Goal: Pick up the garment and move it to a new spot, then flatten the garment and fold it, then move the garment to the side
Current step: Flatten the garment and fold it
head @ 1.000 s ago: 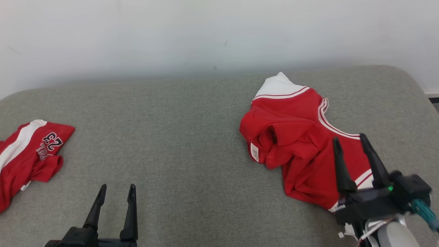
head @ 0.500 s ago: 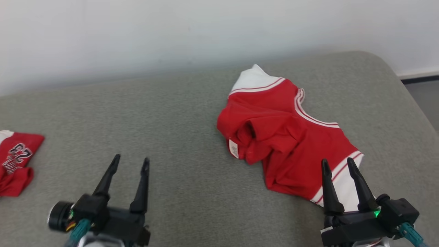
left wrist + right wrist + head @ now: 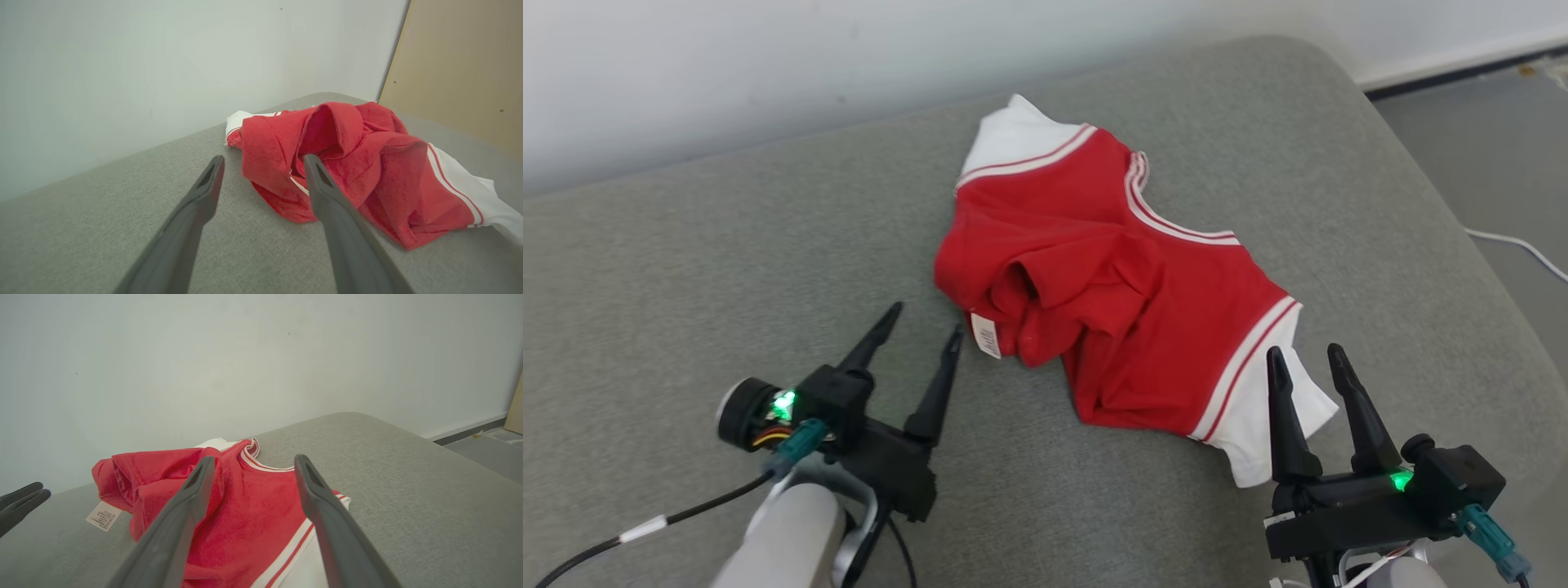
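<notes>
Head view looks down on a grey cushion set against a pale wall, with the shirt, red with white striped trim, lying crumpled toward the cushion's right end. My left claw hovers just beside the shirt's bunched left edge, fingers spread wide and holding nothing. Its nearer fingertip is close to the small white label, though I cannot tell whether they touch. My right claw sits at the shirt's near right corner, over the white band, fingers equally wide apart and empty. Left wrist view has rumpled red folds rising just past my fingertips. Right wrist view shows the striped white band between my fingers and my other claw's tips at the left edge. Grey floor with a white cable lies past the cushion's right end.
</notes>
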